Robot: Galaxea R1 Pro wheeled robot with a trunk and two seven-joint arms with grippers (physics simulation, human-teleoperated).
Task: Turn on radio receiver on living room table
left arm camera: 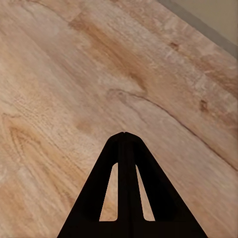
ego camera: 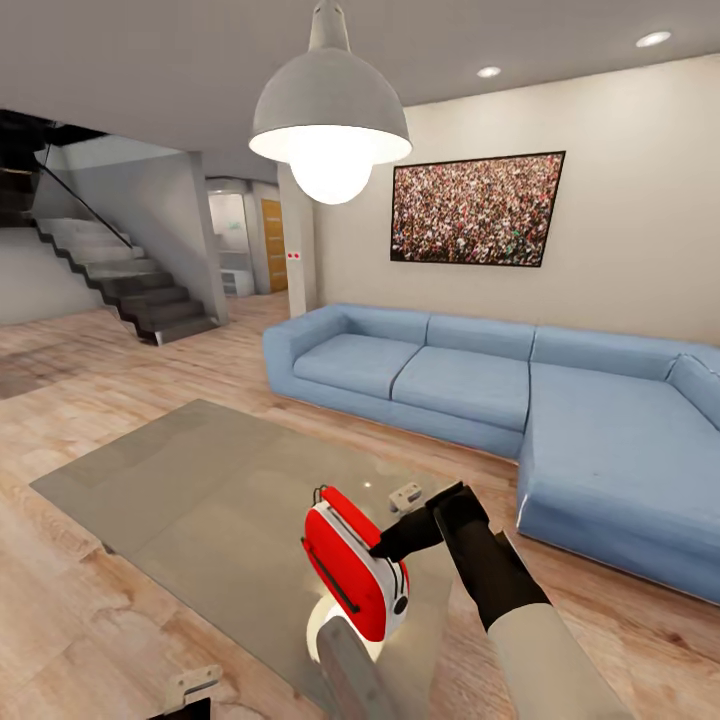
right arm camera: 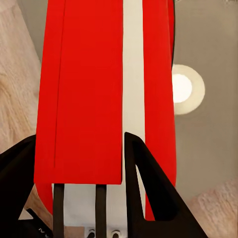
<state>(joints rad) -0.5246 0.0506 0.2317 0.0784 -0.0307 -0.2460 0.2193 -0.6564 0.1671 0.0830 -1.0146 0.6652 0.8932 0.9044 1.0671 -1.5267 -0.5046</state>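
The bright-red radio receiver point(ego camera: 350, 565) with its white-grey end panel hangs tilted just above the near end of the glossy grey table point(ego camera: 200, 480). My right gripper point(ego camera: 392, 545) reaches it from the right and is shut on it. In the right wrist view the radio receiver point(right arm camera: 89, 89) runs between the black fingers point(right arm camera: 148, 193), one at its edge and one across its white stripe, with my right gripper point(right arm camera: 79, 144) closed against it. My left gripper point(left arm camera: 125, 136) is shut and empty above bare wood floor.
A blue L-shaped sofa point(ego camera: 480, 380) stands behind and to the right of the table. A white dome pendant lamp point(ego camera: 330, 120) hangs over it, a crowd picture point(ego camera: 477, 208) is on the beige wall, and stairs point(ego camera: 130, 285) rise at far left. Light wood floor point(ego camera: 60, 600) surrounds the table.
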